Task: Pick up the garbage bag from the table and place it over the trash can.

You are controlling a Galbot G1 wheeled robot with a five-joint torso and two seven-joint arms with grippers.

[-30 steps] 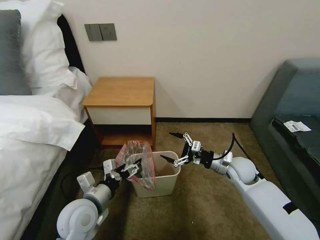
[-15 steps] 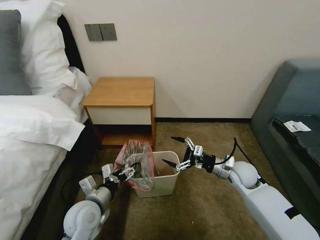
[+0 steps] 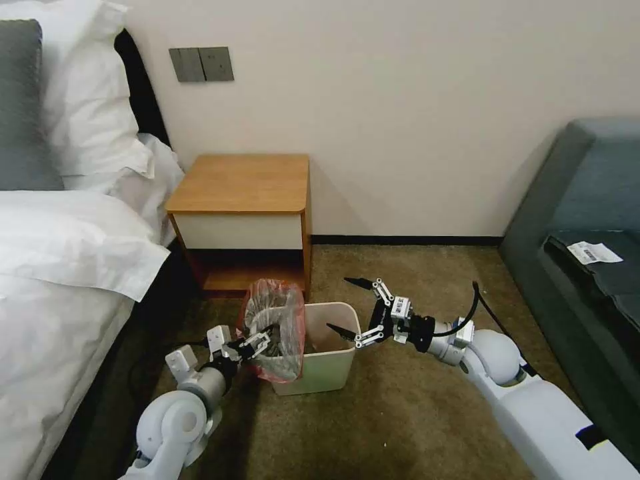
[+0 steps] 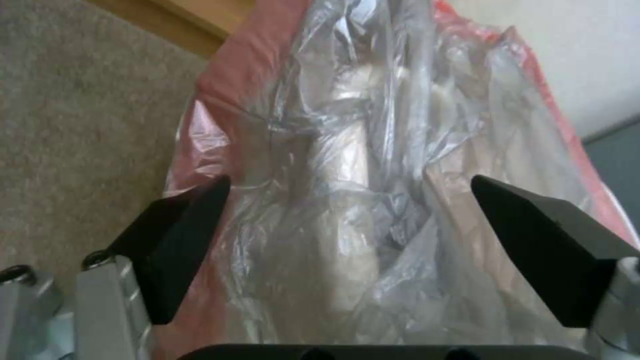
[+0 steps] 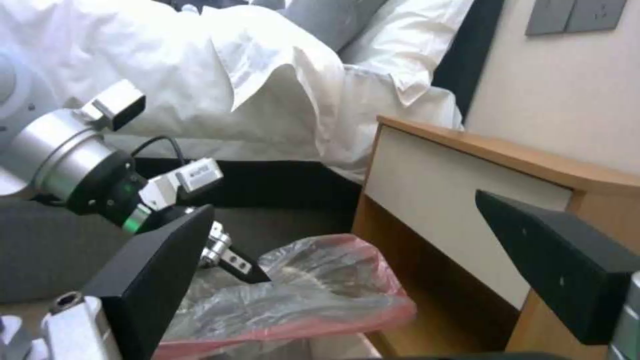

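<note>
The cream-white trash can (image 3: 330, 367) stands on the carpet in front of the table (image 3: 243, 183). The garbage bag (image 3: 275, 323), crinkled clear plastic with a red-pink rim, hangs over the can's left side, and its mouth bulges above the rim. My left gripper (image 3: 259, 343) is at the can's left edge, against the bag. In the left wrist view the left gripper (image 4: 350, 180) is open with the garbage bag (image 4: 373, 165) between and beyond its fingers. My right gripper (image 3: 340, 305) hovers open over the can's right rim with nothing in it. The right gripper (image 5: 345, 202) faces the garbage bag (image 5: 313, 295).
A bed with white linen (image 3: 60, 267) runs along the left, close to my left arm. A dark sofa (image 3: 587, 220) with a paper slip (image 3: 592, 252) stands at the right. Bare carpet (image 3: 400, 420) lies in front of the can.
The left arm has drawn back and down, and the bag has sunk lower over the can's left side. The right gripper has drifted slightly right and down, still open.
</note>
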